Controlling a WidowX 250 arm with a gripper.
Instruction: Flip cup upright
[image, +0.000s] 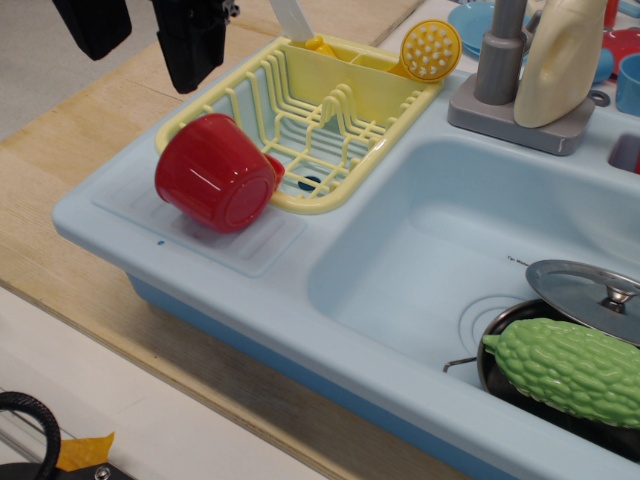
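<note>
The red cup (213, 172) lies tipped on its side on the drainboard of the light blue sink unit (200, 265). Its base faces the camera and it leans against the front left corner of the yellow dish rack (330, 130). Its small handle touches the rack's edge. My gripper (142, 30) is at the top left, above and behind the cup and apart from it. Its two black fingers (190, 45) are spread wide with nothing between them.
The sink basin (440, 250) lies to the right. A black pot holding a green bumpy gourd (565, 368) sits in it, with a metal lid (590, 292) leaning on it. A grey faucet (500, 60), a cream bottle (560, 60) and a yellow round scrubber (430, 48) stand behind. The wooden table (60, 200) lies to the left.
</note>
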